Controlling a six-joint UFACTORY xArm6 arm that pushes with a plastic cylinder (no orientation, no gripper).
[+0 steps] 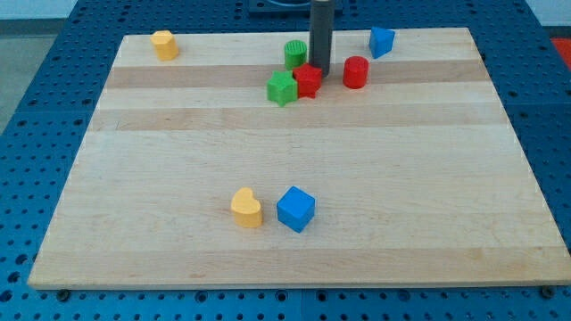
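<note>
My tip (320,73), end of dark rod with no jaws to open or close, sits at upper right edge of red star-like block (308,80); green star-like block (282,88) touches red one's left; green cylinder (295,53) just behind; red cylinder (356,71) near on view's right; all on pale wooden board (178,134)

A pale wooden board (178,134) lies on a blue perforated metal table (36,89). Far below my tip (319,71), toward the view's bottom, a yellow heart-shaped block (247,208) stands just beside a blue cube (295,209). Well apart to the tip's left sits a small yellow block (163,45).
</note>
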